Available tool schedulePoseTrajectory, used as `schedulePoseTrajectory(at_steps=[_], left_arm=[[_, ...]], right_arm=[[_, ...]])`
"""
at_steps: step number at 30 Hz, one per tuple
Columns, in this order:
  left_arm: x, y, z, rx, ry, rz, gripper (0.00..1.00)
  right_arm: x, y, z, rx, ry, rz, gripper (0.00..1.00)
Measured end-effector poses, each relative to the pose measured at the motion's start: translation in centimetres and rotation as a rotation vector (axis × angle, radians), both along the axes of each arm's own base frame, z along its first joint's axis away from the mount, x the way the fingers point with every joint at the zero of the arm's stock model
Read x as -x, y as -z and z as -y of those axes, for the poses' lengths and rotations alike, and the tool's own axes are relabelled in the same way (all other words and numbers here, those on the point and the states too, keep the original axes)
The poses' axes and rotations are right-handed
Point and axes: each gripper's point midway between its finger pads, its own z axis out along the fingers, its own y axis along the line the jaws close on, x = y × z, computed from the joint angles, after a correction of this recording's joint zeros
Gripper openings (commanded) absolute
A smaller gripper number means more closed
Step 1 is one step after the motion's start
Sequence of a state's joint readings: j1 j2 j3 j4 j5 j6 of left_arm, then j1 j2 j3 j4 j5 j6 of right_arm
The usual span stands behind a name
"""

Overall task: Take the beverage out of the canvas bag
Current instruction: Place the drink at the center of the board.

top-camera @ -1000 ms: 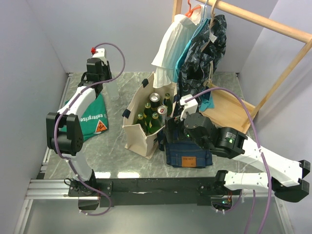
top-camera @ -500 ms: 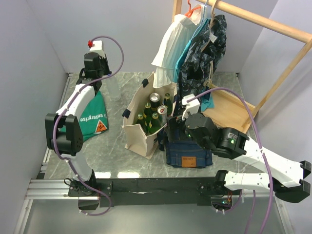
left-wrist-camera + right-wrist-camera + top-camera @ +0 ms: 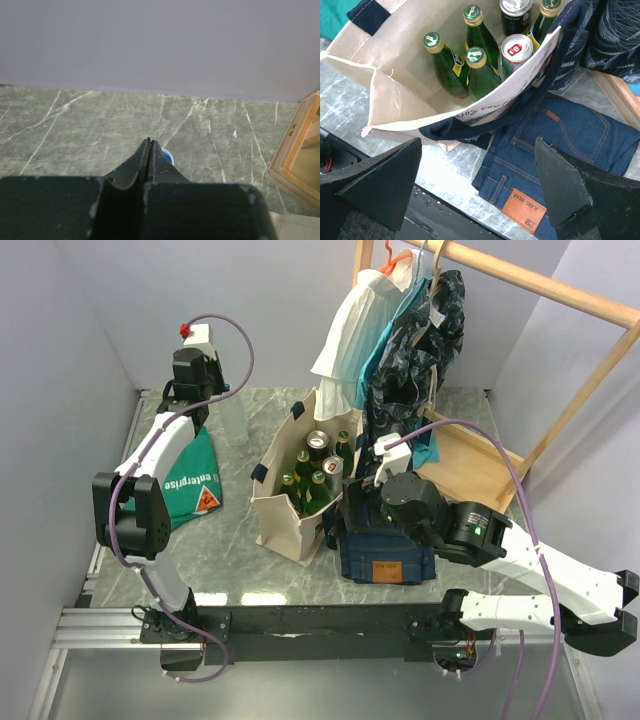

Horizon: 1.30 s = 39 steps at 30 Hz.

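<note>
The cream canvas bag [image 3: 285, 505] with navy handles stands open mid-table and also shows in the right wrist view [image 3: 410, 95]. Inside stand several green glass bottles [image 3: 450, 70] and two cans, one with a red tab top [image 3: 516, 49]. In the top view the cans [image 3: 331, 467] and bottles [image 3: 303, 465] show in the bag's mouth. My right gripper [image 3: 477, 170] is open and empty, above the bag's near right edge and the jeans. My left gripper [image 3: 149, 143] is shut and empty at the back left [image 3: 192, 390], with a blue bottle cap [image 3: 168, 157] just below its tips.
Folded blue jeans [image 3: 385, 550] lie right of the bag. A green printed cloth [image 3: 190, 480] lies to its left. Clothes hang on a wooden rack [image 3: 540, 285] behind the bag, with its base frame [image 3: 295, 160] at the back right.
My left gripper has lifted and drawn back toward the back wall. My right arm has hardly moved. The bag and drinks have not moved.
</note>
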<state>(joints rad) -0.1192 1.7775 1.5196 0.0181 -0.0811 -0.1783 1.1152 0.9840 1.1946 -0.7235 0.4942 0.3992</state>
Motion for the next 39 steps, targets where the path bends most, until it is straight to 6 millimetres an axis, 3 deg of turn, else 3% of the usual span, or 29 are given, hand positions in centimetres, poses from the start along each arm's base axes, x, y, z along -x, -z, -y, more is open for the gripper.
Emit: schedulePoseTrajectory(at_steps=[9,18,24,26,29,33,34,39], left_arm=[[0.1,0.4,0.0,-0.001,0.0,-0.008,0.02],[0.2,0.6,0.0,0.001,0.0,-0.014,0.1],[0.7,-0.6,0.1,0.013,0.002,0.002,0.29],[1.2,-1.7,0.1,0.029,0.003,0.015,0.5],[1.7,-2.1,0.3,0.028,0.016,0.018,0.69],[2.9,-2.3,0.5,0.03,0.037,0.005,0.8],[3.3,-2.3,0.5,0.028,0.039,-0.001,0.87],[5.4,-2.4,0.7,0.032,0.063,-0.029,0.96]], right_arm=[[0.1,-0.5,0.5,-0.018,0.006,0.012,1.0],[0.0,-0.5,0.6,-0.017,0.012,0.015,1.0],[0.0,-0.5,0.6,-0.016,0.013,0.015,1.0],[0.0,-0.5,0.6,-0.017,0.015,0.014,1.0],[0.0,-0.5,0.7,-0.016,0.018,0.014,1.0],[-0.1,-0.4,1.0,-0.017,0.044,0.011,1.0],[-0.1,-0.4,1.2,-0.018,0.052,0.01,1.0],[0.0,-0.6,2.0,-0.03,0.082,0.008,1.0]])
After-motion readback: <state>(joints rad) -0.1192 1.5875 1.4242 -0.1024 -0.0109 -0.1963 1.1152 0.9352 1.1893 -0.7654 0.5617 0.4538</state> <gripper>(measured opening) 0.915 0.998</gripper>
